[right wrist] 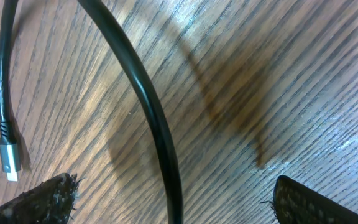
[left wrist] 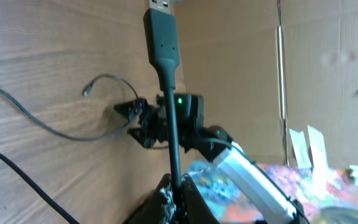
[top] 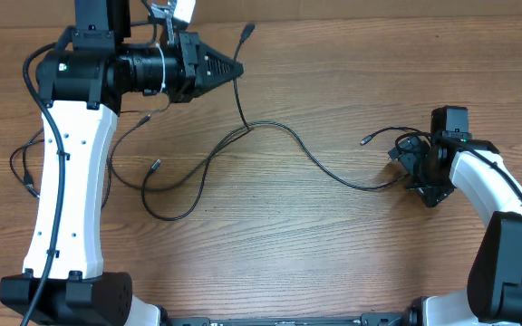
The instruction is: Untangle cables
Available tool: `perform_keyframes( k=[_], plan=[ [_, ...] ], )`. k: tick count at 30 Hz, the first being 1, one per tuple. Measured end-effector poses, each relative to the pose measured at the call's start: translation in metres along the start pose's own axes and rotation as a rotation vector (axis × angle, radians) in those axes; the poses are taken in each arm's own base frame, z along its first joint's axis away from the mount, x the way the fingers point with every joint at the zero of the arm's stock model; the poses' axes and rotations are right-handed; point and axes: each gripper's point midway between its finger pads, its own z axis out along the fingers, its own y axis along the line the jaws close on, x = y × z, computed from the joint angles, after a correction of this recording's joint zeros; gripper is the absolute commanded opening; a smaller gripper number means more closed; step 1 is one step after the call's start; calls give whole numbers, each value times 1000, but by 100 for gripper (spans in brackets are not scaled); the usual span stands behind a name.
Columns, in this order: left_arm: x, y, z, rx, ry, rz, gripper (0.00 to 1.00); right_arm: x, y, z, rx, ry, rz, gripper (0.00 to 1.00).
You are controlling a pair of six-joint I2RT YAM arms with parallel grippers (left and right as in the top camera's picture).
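Right gripper: well right of the crossing, jaws wide open and low over the table. A black strand runs between the fingers unpinched. It looks poised to take or pin that strand.
Small plug: lies loose on the wood beside that strand, also right of the crossing and gripped by nothing.
Cables: thin black cords spread over the table with no tight knot in sight. They meet at one crossing mid-table and at others to its left.
Loops: slack curves on the near left of the crossing, one ending in a free plug.
Left gripper: beyond the crossing, jaws closed on a cord just behind its USB plug, which sticks out past the fingertips. The cord runs back to the crossing, likely gripped so that it can be drawn clear.
Stage: probably late, with only the crossings to part.
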Motion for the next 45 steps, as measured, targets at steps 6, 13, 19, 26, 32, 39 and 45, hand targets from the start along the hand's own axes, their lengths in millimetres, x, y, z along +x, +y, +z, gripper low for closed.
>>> perform_keyframes(
  k=[6,13,19,26,32,39,45],
  plan=[
    [10,3,0,-2,33,13,4,0,0,0,0,0,0,100],
    [21,32,-3,-156,37,-73,4,0,0,0,0,0,0,100],
    [32,99,-22,-550,-11,-201,4,0,0,0,-1,-1,0,100],
    [60,177,-22,-908,-6,-304,4,0,0,0,-1,-1,0,100],
    [103,227,7,-1019,102,-309,4,-1,1,0,-3,-3,0,100],
    [142,261,36,-1070,204,-282,4,0,1,0,-2,-2,0,100],
    [149,277,66,-1078,238,-239,4,-1,1,0,-3,-2,1,100]
  ],
)
